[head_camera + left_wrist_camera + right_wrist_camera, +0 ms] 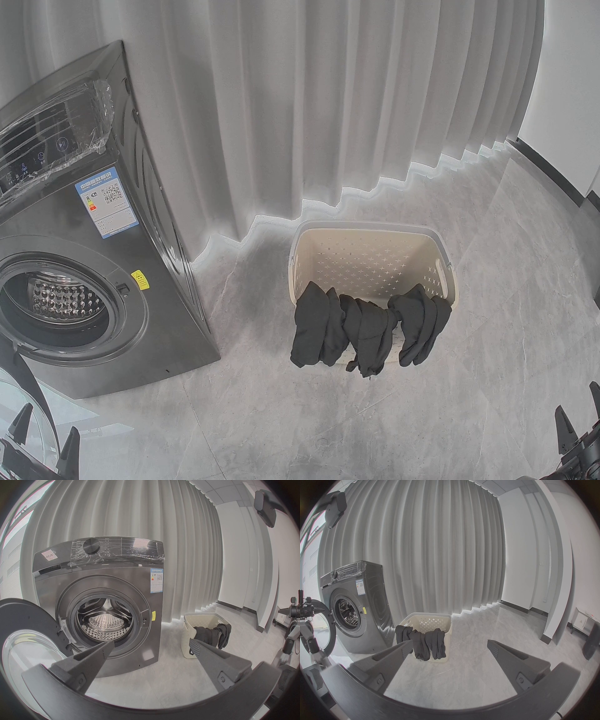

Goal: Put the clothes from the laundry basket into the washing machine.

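Fingers [87, 664] of the left gripper [150, 643] stand spread wide and empty, low in front of the washing machine [125, 312]. Its round door [22, 636] hangs swung open beside that gripper, baring the steel drum [104, 622]. The right gripper [450, 642] is likewise spread and empty, low on the robot's right and well apart from the laundry basket [369, 228].

The cream basket stands on the grey floor [375, 425] ahead, just before a grey curtain [344, 94] and to the right of the machine. Dark clothes [369, 331] hang draped over its near rim in three bunches, half in and half out. They look soft, light and limp, likely to sag and trail. A pinch on a bunched fold atop the rim seems the surest hold.

Bare floor lies open between basket and machine. The door's edge and the basket rim are what to steer round.
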### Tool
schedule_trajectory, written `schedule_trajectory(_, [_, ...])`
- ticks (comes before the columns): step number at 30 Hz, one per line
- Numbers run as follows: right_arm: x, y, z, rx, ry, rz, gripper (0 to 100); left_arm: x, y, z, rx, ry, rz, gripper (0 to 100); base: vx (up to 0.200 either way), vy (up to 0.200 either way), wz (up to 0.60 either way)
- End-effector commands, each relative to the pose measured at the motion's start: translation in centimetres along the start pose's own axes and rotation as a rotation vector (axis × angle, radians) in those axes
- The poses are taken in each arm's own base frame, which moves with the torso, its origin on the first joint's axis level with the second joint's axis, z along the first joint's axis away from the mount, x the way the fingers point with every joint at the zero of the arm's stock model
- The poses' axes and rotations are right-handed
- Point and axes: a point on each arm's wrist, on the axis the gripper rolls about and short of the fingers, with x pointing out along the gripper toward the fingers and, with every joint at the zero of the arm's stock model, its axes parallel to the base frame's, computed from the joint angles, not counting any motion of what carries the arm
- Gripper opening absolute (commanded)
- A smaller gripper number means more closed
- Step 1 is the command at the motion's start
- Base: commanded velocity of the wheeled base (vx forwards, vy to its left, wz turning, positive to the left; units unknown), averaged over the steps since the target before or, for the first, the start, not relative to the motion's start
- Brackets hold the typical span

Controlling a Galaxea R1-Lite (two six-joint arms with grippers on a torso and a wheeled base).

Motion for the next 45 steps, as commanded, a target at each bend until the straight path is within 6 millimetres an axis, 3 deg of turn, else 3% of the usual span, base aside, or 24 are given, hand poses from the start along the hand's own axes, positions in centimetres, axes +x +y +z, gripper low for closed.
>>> schedule_trajectory(1, [0.08, 0.0, -0.5, -0.001, 0.01, 0.001, 100, 0.03, 0.0, -0.52, 0.0, 0.005, 0.0, 100, 0.0, 0.0, 0.0])
schedule_trajectory(7, [0.08, 0.0, -0.5, -0.001, 0.01, 0.001, 100, 0.03, 0.0, -0.52, 0.0, 0.005, 0.0, 100, 0.0, 0.0, 0.0])
schedule_trajectory(13, [0.08, 0.0, -0.5, -0.001, 0.01, 0.001, 100, 0.03, 0.0, -0.52, 0.0, 0.005, 0.0, 100, 0.0, 0.0, -0.6])
schedule_trajectory(32, [0.08, 0.0, -0.5, -0.001, 0.01, 0.001, 100, 0.03, 0.0, -0.52, -0.002, 0.005, 0.0, 100, 0.0, 0.0, 0.0])
schedule_trajectory(38, [0.08, 0.0, -0.5, -0.001, 0.01, 0.001, 100, 0.03, 0.0, -0.52, -0.002, 0.005, 0.0, 100, 0.2, 0.0, 0.0])
schedule_trajectory(45, [0.08, 0.0, -0.5, -0.001, 0.01, 0.001, 100, 0.03, 0.01, -0.52, 0.0, 0.005, 0.002, 100, 0.0, 0.0, 0.0])
